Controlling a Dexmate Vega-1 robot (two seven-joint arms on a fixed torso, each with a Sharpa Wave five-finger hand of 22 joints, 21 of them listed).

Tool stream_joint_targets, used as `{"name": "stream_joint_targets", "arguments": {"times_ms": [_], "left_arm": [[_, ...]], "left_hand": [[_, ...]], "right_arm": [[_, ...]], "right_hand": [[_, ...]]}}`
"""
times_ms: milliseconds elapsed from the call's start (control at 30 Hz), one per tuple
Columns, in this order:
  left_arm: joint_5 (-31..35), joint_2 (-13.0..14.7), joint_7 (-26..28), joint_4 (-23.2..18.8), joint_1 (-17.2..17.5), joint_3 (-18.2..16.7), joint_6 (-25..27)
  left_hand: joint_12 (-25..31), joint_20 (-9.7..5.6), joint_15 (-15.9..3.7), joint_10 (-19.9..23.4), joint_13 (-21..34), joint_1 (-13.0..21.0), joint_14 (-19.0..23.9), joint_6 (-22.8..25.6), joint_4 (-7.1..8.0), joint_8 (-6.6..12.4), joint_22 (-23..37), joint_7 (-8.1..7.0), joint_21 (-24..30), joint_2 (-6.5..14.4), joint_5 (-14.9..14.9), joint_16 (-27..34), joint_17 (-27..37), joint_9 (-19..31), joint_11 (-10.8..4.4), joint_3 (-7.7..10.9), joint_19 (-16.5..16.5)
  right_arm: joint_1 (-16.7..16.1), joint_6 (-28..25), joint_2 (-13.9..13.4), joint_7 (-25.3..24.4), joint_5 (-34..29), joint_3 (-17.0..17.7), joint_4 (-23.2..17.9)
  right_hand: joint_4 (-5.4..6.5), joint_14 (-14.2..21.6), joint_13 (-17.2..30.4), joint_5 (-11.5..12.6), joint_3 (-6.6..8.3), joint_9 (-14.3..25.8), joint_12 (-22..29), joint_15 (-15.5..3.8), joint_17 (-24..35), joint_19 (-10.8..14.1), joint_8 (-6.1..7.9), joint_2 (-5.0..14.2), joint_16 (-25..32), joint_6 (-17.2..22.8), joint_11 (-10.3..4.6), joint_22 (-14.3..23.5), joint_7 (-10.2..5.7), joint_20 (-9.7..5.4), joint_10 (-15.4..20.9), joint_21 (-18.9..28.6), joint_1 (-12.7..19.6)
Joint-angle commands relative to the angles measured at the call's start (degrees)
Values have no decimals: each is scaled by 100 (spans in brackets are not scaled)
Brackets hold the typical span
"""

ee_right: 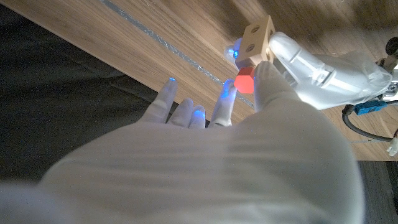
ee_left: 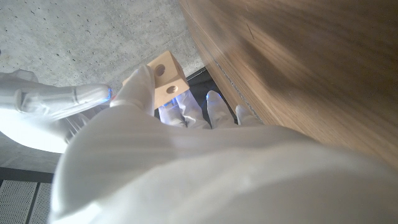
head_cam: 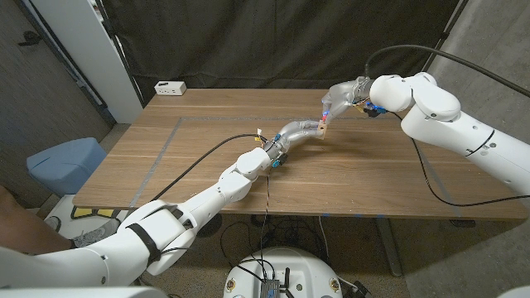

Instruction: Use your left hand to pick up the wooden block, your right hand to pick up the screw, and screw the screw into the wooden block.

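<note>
Wooden block is gripped by left hand above the table, right hand pinches red-headed screw against it; misaligned tip risks cross-threading or a drop.

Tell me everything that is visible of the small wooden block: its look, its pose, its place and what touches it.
The small light wooden block is a pale, box-shaped piece of what looks like unfinished wood, with round holes in at least two faces. The left hand holds it above the brown wooden table, near its middle, fingers wrapped around one end. The right hand brings a red-headed screw against the block's end; whether its shaft has entered a hole cannot be seen.
</note>
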Motion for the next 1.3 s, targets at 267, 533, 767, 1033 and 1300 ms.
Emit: {"name": "stream_joint_targets", "arguments": {"times_ms": [267,533,767,1033,1300], "left_arm": [[-23,-43,-42,98,-42,2,-6],[-23,-57,-43,150,-62,-1,-20],[-35,-79,-54,211,-81,-6,-37],[-43,-96,-65,258,-97,-7,-46],[-30,-75,-37,205,-75,-8,-29]], "left_hand": [[-29,14,-316,38,-4,16,26,259,23,36,23,-41,26,47,32,-8,27,18,3,37,7],[-26,11,-309,41,-3,13,27,261,24,36,23,-39,26,48,30,-6,28,17,1,34,8],[-32,18,-302,29,-5,16,24,252,23,32,23,-32,26,53,32,-9,27,16,2,41,8],[-33,20,-303,27,-4,17,21,254,23,33,23,-28,26,56,33,-10,27,16,1,44,7],[-32,18,-303,27,-3,13,22,252,24,33,23,-38,26,51,33,-12,25,17,8,46,7]], "right_arm": [[39,51,84,-61,-13,-18,114],[55,90,111,-93,-4,-35,172],[89,110,137,-78,2,-62,228],[86,114,148,-103,30,-66,257],[47,54,158,-178,23,-58,249]], "right_hand": [[51,130,7,-52,94,28,71,-187,44,95,134,13,64,263,-17,5,15,-43,176,41,86],[66,174,4,-61,135,53,90,-225,61,132,223,37,82,437,-33,6,12,-69,253,45,108],[75,199,1,-66,159,80,100,-247,71,150,281,49,91,526,-58,6,28,-90,301,45,116],[97,226,-3,-76,176,124,116,-254,86,159,384,56,101,692,-90,6,18,-93,376,39,95],[122,265,-8,-87,168,156,137,-285,100,160,466,37,116,818,-157,7,8,-92,469,32,37]]}}
